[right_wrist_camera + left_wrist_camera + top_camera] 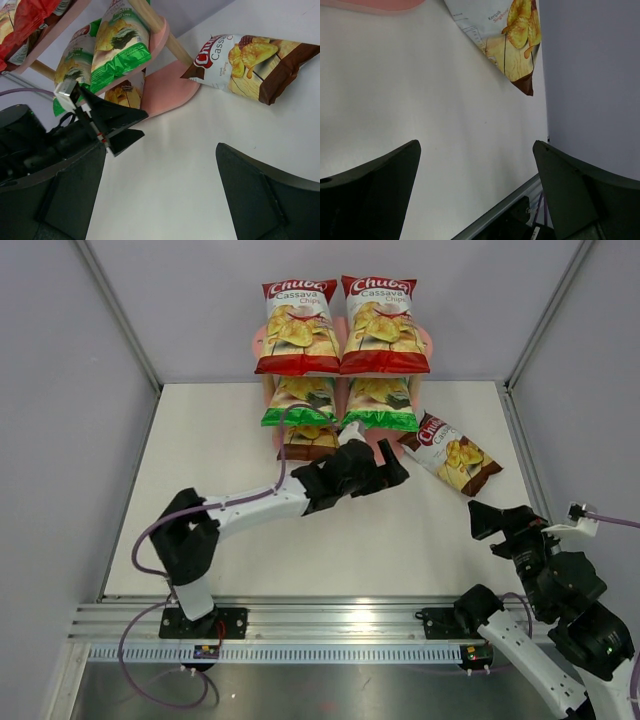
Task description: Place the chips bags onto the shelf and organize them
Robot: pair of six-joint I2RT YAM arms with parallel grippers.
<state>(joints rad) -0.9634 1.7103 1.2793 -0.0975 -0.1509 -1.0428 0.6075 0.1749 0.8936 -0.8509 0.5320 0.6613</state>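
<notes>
The white table [250,540] spreads in front of me, and at its far side stands the pink shelf [167,92]. Its top tier carries two red chips bags [297,328] side by side, the middle tier two green chips bags [298,400], and the bottom tier just one brown bag [308,440], on its left half. The second brown chips bag [452,455] lies flat on the table just beside the shelf's right end, tilted, with its top toward the shelf. I judge five of six placed, so the step in hand is fetching this last one. My left gripper [476,147] hovers low in front of the bottom tier, jaws spread wide and empty, with a corner of the loose bag in its wrist view. My right gripper [160,148] hangs back near the table's right edge, jaws equally wide, holding nothing. Next I need to close on an edge of that slippery bag, lift it, and slide it into the free right half of the bottom board.
</notes>
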